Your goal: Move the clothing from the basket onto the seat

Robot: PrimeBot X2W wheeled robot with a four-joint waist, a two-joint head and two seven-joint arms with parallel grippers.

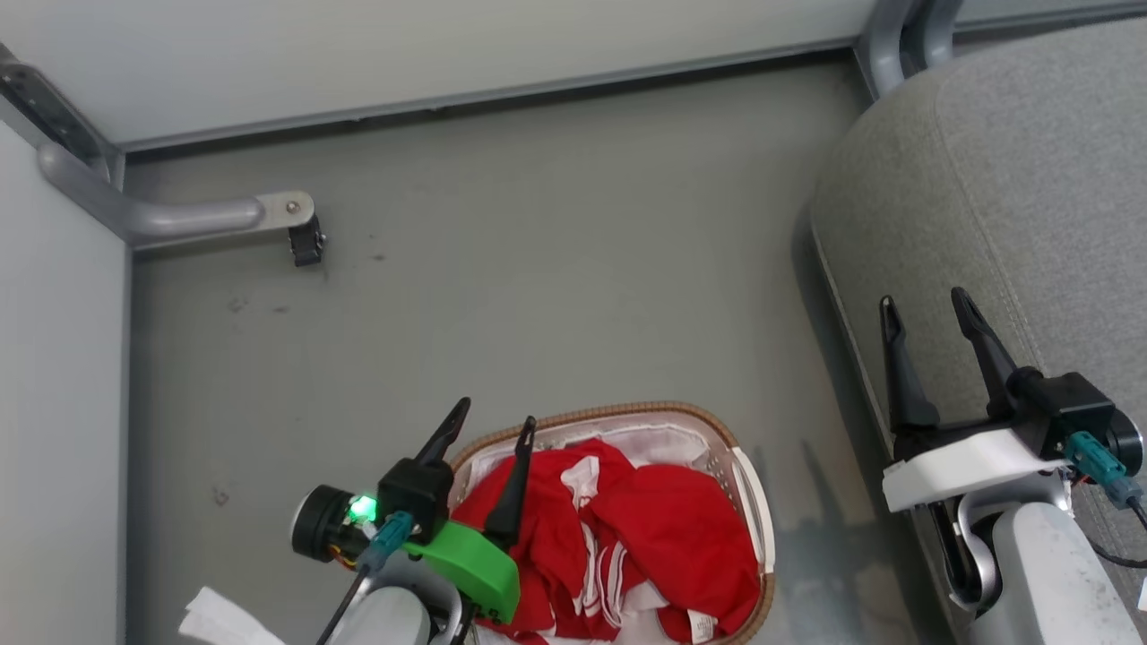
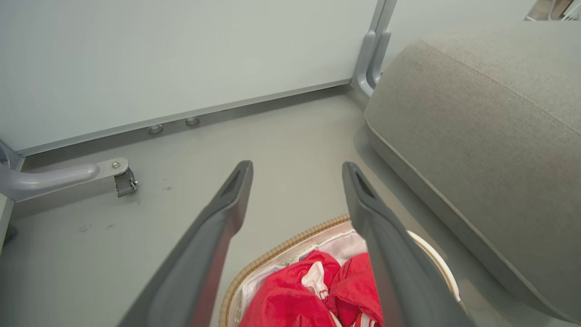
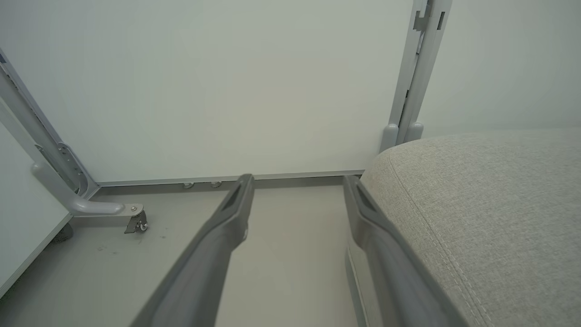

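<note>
Clothing (image 1: 663, 528) is in the basket (image 1: 751, 502) at 6 o'clock in head view, a red heap on the white liner (image 1: 663, 443); basket sits on the floor (image 1: 538, 269), seat (image 1: 1013, 179) near it at 3 o'clock. Left gripper (image 1: 497, 412) at 7 o'clock, fingers apart, hovering over the basket's 9 o'clock rim; right gripper (image 1: 923, 300) at 4 o'clock, fingers apart, over the seat's 9 o'clock edge.

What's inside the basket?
Red clothing with white stripes is heaped inside the basket, over a white cloth liner that shows along the far edge. Whatever lies under the heap is covered.
</note>
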